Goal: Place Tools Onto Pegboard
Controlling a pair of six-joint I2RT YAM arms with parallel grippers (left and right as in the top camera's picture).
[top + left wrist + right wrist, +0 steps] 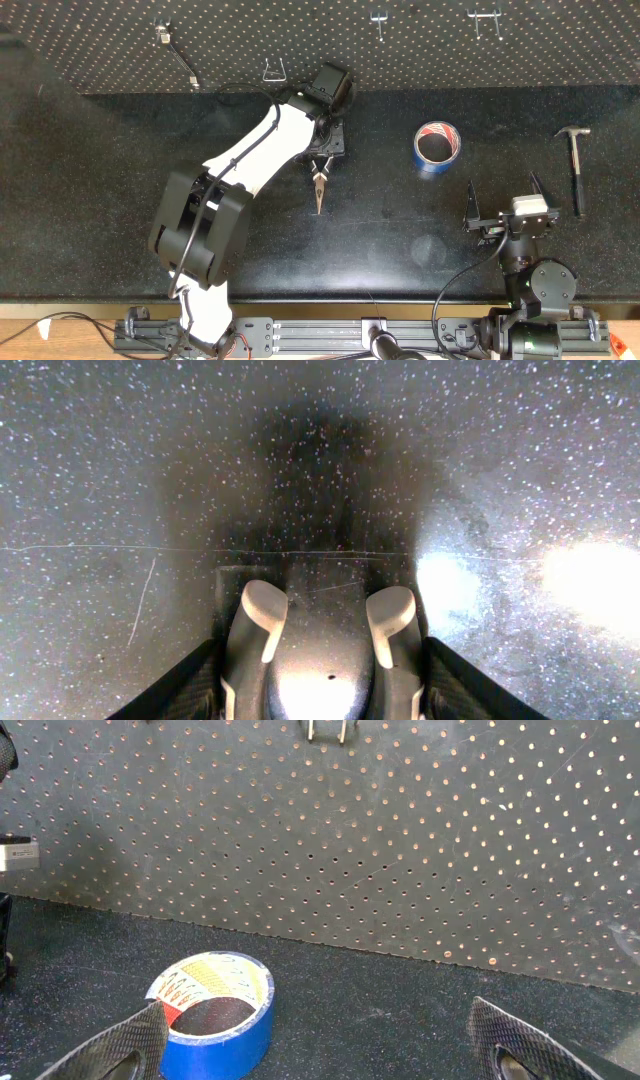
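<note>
The left gripper (328, 622) points straight down at the bare table (120, 480), fingers (262, 615) partly apart with the pliers' handles between them. Its arm is extended toward the pegboard (100, 40). The pliers (319, 188) are between its fingers. Further right sits the blue tape roll (437, 147). The right gripper (502, 200), near its base, is spread wide and empty, facing the tape. The hammer (575, 170) lies far right.

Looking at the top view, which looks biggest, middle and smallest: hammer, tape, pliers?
1. Hammer: longest by far.
2 and 3. Pliers and tape look about alike. The left arm partly covers the pliers' handles, so I won't rank them.
</note>
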